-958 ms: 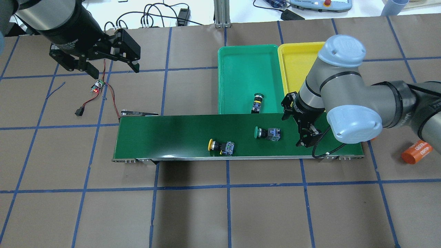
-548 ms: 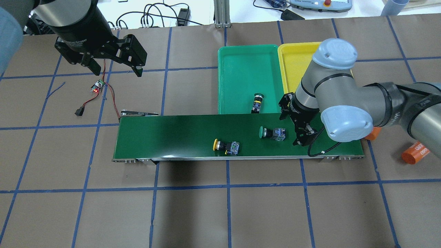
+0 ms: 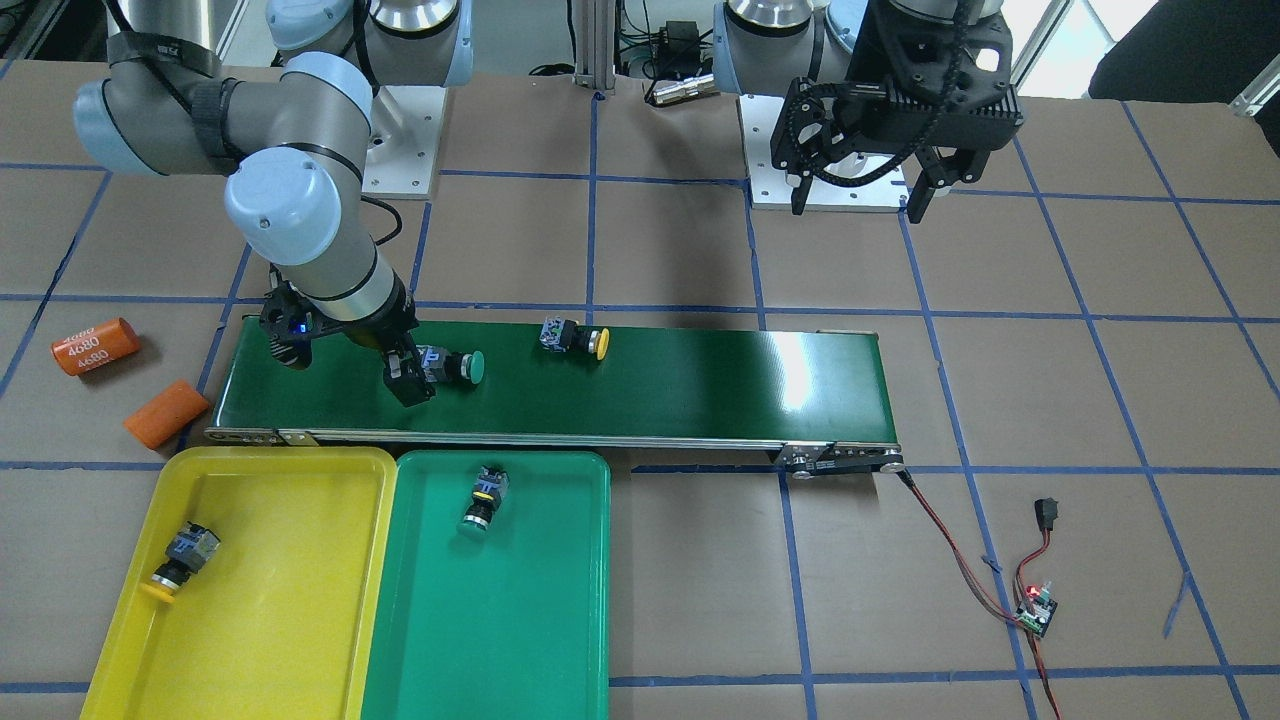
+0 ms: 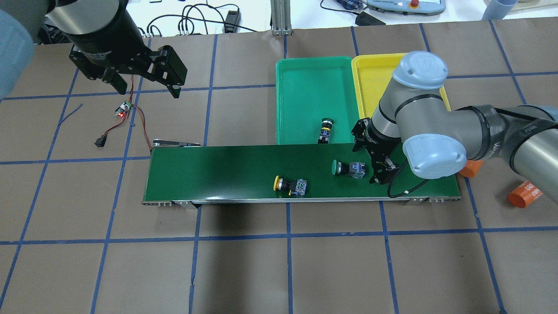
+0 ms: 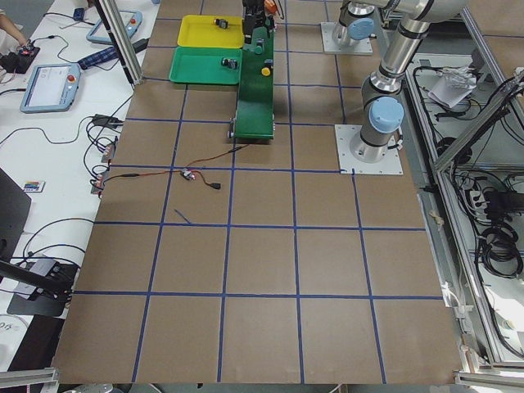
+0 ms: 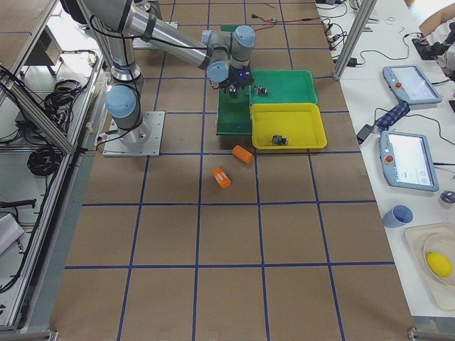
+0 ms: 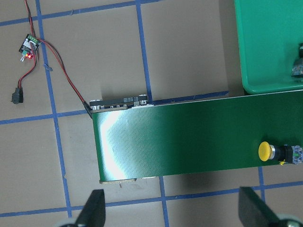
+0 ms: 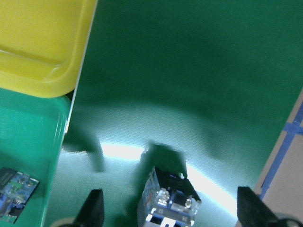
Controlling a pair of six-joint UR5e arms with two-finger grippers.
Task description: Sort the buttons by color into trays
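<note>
Seen from across the brown-papered tabletop [image 3: 650, 250], the right gripper [image 3: 345, 365] hangs low over the long dark-green conveyor belt [image 3: 700, 380], fingers spread, just beside a green-capped push-button switch [image 3: 450, 365] lying on its side. A yellow-capped push-button switch [image 3: 575, 338] lies further along the belt. The shallow green plastic tray [image 3: 520, 620] and the shallow yellow plastic tray [image 3: 270, 620] each already hold one matching button. Overhead, the left gripper [image 4: 146, 87] hovers well apart from the belt, fingers released and empty. Its wrist camera catches the yellow-capped switch and part of the green tray's switch at the frame's edge. The right wrist camera shows the green-capped switch's blocky body between the parted fingers. A shallow bite there could let it twist free. Because the trays touch, a release near their shared rim might drop it into the yellow one.
</note>
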